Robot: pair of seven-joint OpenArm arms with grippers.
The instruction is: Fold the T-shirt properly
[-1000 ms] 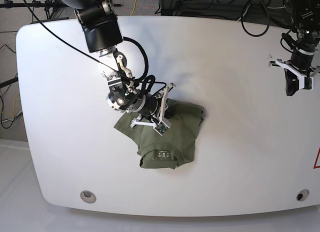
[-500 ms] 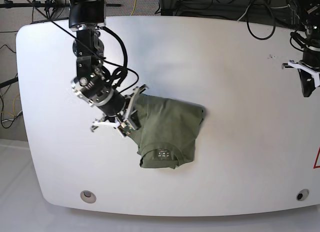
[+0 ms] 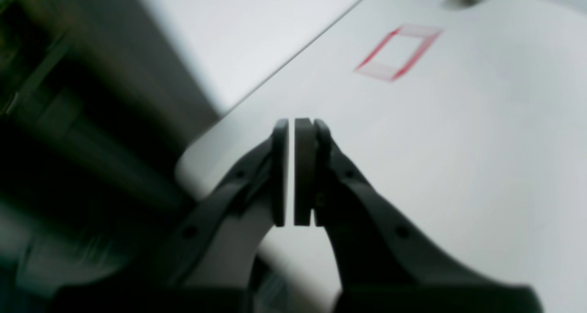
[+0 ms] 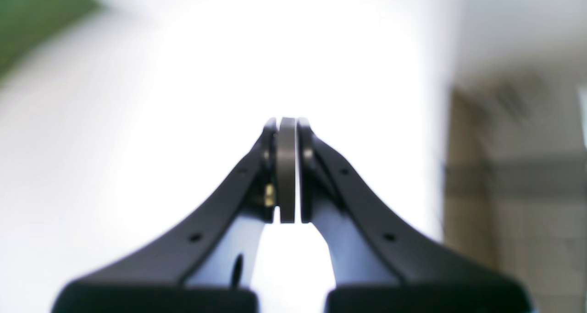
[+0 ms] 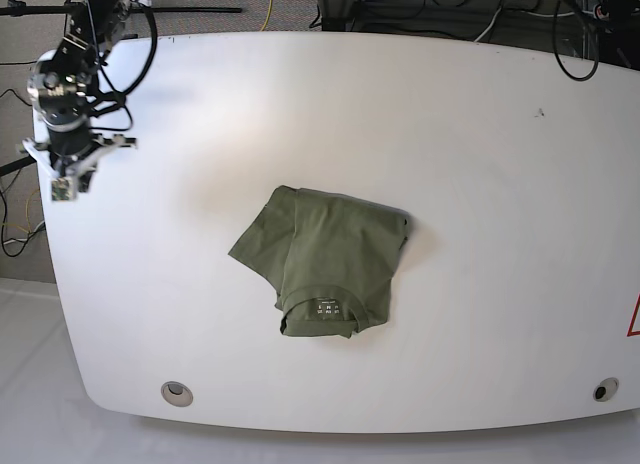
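Note:
The olive-green T-shirt [image 5: 330,259] lies folded in the middle of the white table [image 5: 480,184]. Its collar and white label [image 5: 327,308] face the front edge. A blurred green corner of it shows in the right wrist view [image 4: 32,10]. My right gripper [image 5: 68,176] is at the table's far left edge, well away from the shirt. It is shut and empty in the right wrist view [image 4: 287,125]. My left gripper [image 3: 291,125] is shut and empty above a table corner. It is out of the base view.
Round holes sit in the table near the front left [image 5: 177,392] and front right [image 5: 601,391]. A red mark [image 5: 634,319] is at the right edge and shows as a red outline in the left wrist view [image 3: 398,52]. Cables and stands run behind the table.
My right gripper has moved away from the shirt and pulled back to the table's far left edge. My left arm has moved up and right, out of the base view. The shirt lies still.

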